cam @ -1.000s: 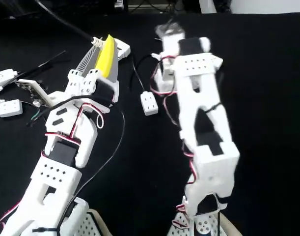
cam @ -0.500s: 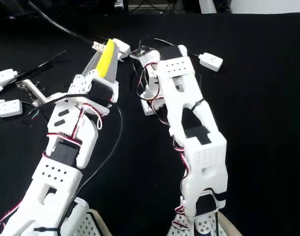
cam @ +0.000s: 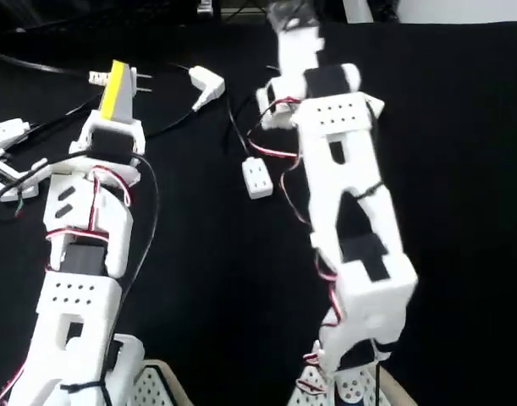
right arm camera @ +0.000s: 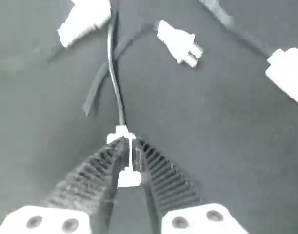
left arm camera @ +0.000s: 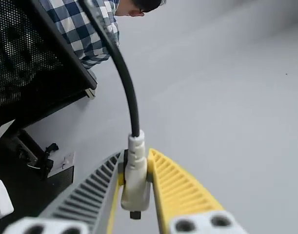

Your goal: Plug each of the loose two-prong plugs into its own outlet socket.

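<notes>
Squaring the plug (left arm camera: 135, 178) to a socket (cam: 256, 178) before pushing matters; left fingers (left arm camera: 180, 190) clamp it; right fingers (right arm camera: 161, 170) clamp nothing.

A matt black cloth table cover (cam: 461, 169) lies under the right fingers (right arm camera: 161, 168) and runs well past their tips. Beyond the left fingers (left arm camera: 180, 187) stands a black perforated metal panel (left arm camera: 22, 53), with a plain pale grey surface (left arm camera: 236, 97) spreading behind it.
</notes>
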Motion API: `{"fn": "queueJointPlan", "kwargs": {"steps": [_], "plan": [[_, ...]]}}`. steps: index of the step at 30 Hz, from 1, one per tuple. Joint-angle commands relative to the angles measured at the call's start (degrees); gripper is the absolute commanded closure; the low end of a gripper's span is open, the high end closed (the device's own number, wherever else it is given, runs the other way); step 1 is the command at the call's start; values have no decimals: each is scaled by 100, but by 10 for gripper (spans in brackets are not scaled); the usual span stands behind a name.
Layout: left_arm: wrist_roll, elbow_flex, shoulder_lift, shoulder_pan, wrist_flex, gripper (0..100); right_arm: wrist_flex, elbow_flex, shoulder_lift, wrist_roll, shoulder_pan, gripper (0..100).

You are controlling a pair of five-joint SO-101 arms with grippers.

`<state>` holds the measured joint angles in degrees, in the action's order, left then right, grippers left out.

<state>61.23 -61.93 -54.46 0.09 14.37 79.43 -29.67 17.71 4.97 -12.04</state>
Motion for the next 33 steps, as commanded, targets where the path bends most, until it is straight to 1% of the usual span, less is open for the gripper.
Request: {"fn": "queueJointPlan", "kwargs": {"steps": [1,5,8,11,14,16,18,21,23,26,28,30,33], "plan": [[35,-110,-62,-40,132,970,-202,-13,-778,598,-237,986],[35,-664,-44,-48,141,970,-193,119,-1024,756,-413,986],[-79,-1103,-70,-84,141,970,-193,549,-1042,774,-404,986],[-1011,-1191,-132,-92,114,970,-149,831,-1068,747,-378,986],[-2075,-1235,-554,-145,18,971,44,936,-1314,730,-334,986],[-2303,-1103,-1002,-145,-580,971,26,1024,-1543,730,-273,986],[-2303,-787,-1459,-101,-1714,971,-88,1103,-1692,607,-220,986],[-2409,-251,-1978,251,-3719,971,-237,1305,-1965,396,-193,986],[-2752,-119,-2136,532,-4580,971,-369,1464,-2105,369,-193,986],[-3095,-338,-2215,787,-5020,971,-607,1921,-2290,369,-193,986],[-2989,-567,-2224,725,-4958,971,-800,2264,-2457,413,-211,986],[-2699,-734,-2233,567,-4818,971,-1046,2642,-2695,413,-237,986],[-1952,-936,-2233,224,-4527,971,-1503,3336,-3354,607,-466,986]]}}
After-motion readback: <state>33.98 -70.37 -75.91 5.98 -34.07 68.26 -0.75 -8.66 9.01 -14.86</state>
